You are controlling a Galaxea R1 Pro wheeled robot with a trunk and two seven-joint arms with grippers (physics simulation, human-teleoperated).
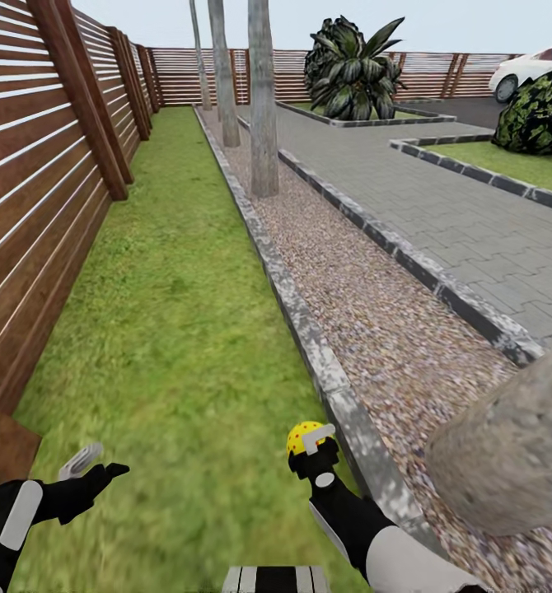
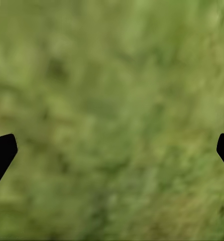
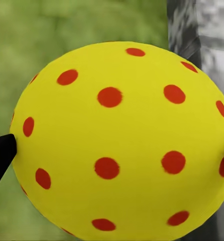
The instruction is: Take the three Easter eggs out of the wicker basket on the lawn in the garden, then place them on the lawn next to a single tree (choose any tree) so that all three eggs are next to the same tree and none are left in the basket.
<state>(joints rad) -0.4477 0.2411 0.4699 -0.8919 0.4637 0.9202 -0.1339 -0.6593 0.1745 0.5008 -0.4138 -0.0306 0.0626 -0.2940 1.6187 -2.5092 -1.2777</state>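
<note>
A yellow Easter egg (image 1: 301, 438) with red dots sits between the fingers of my right gripper (image 1: 311, 445), low over the lawn (image 1: 177, 272) beside the grey stone kerb (image 1: 309, 329). Up close, the right wrist view has the egg (image 3: 117, 145) wedged between both black fingertips (image 3: 1, 155), with grass and kerb behind it. My left gripper (image 1: 91, 465) hangs open over grass at the lower left; its fingertips (image 2: 1, 153) stand wide apart with only blurred lawn (image 2: 112, 115) between them. A thick mottled-grey tree trunk (image 1: 507, 453) leans in at the lower right. The wicker basket is out of view.
A brown slatted fence (image 1: 37, 189) runs along the left of the grass strip. Right of the kerb lies a pebble gravel strip (image 1: 375, 329) with more tall grey trunks (image 1: 263, 99), then grey paving (image 1: 441, 206). Shrubs (image 1: 350, 70) and a white car (image 1: 531, 70) stand far back.
</note>
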